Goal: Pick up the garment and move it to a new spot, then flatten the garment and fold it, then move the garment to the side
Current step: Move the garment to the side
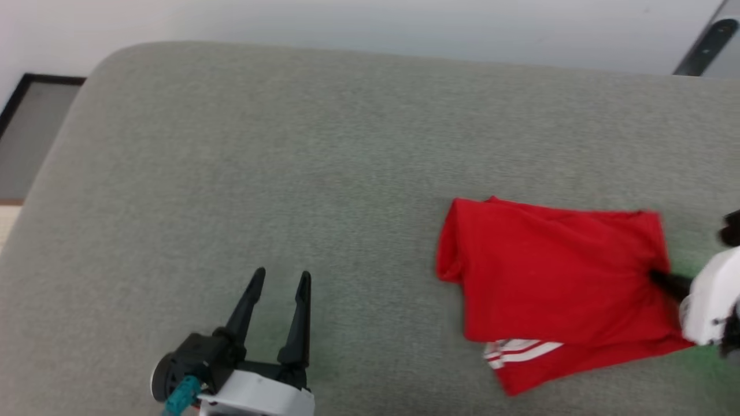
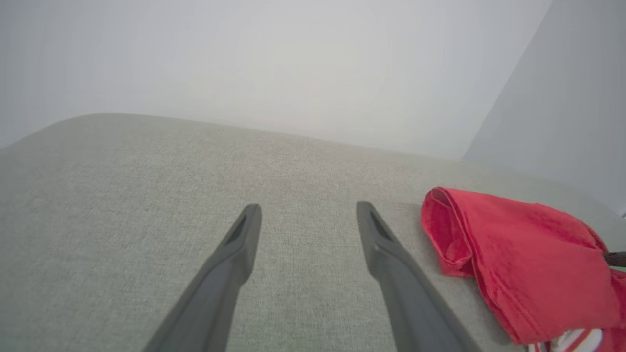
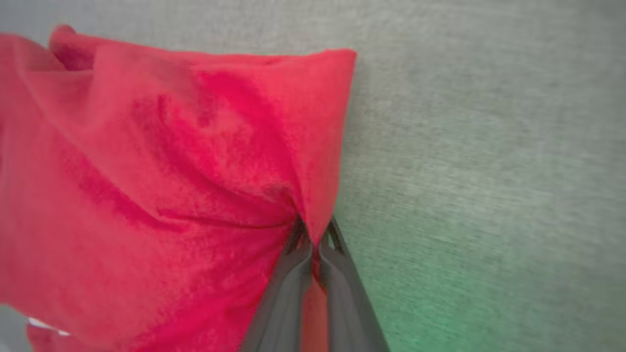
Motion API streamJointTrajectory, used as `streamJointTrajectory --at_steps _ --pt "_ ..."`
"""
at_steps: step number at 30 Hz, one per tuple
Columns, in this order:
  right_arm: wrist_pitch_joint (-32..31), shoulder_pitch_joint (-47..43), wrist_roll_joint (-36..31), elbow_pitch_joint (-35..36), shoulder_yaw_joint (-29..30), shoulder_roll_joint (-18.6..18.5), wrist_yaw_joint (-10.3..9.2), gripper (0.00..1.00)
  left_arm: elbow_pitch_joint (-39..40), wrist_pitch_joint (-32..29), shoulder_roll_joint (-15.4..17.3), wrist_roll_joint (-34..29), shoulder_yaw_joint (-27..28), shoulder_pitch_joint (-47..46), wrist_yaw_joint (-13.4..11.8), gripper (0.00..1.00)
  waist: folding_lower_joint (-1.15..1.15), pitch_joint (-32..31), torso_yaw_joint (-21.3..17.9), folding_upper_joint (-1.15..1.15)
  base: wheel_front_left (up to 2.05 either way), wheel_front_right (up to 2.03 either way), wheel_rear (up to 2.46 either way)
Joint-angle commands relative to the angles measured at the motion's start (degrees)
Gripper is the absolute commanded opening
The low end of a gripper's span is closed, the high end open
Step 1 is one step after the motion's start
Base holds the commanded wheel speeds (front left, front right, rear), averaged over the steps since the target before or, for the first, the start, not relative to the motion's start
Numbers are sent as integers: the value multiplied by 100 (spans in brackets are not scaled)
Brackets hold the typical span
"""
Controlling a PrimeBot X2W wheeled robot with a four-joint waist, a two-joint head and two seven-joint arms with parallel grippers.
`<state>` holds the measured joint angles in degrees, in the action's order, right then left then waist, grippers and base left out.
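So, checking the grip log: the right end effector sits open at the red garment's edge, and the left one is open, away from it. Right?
No: the right end effector is shut, pinching the edge of the garment, as the right wrist view shows. The left end effector is open, away from it.

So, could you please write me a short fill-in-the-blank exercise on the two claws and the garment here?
1. The right claw is ____ on the edge of the garment.
2. The left claw stands ____, holding nothing.
3. The stripes at the near edge of the garment are ____.
Missing words: shut; open; white.
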<state>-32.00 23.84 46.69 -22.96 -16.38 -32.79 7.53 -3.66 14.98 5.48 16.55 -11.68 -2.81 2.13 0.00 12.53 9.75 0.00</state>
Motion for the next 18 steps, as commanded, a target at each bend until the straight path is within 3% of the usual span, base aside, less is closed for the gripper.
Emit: streamJointTrajectory --at_steps 1,11,18 --pt "77 -75 77 -16 145 -109 -10 0 23 21 12 -46 8 -98 46 100 0 -21 -193 0 0 0 0" --pt "385 -336 21 204 1054 -759 -8 0 136 17 53 -265 49 -570 146 100 0 303 -1255 0 0 0 0" --pt "553 -41 -399 53 1445 -1193 -8 0 171 15 202 -428 44 -987 193 100 0 662 -1659 0 0 0 0"
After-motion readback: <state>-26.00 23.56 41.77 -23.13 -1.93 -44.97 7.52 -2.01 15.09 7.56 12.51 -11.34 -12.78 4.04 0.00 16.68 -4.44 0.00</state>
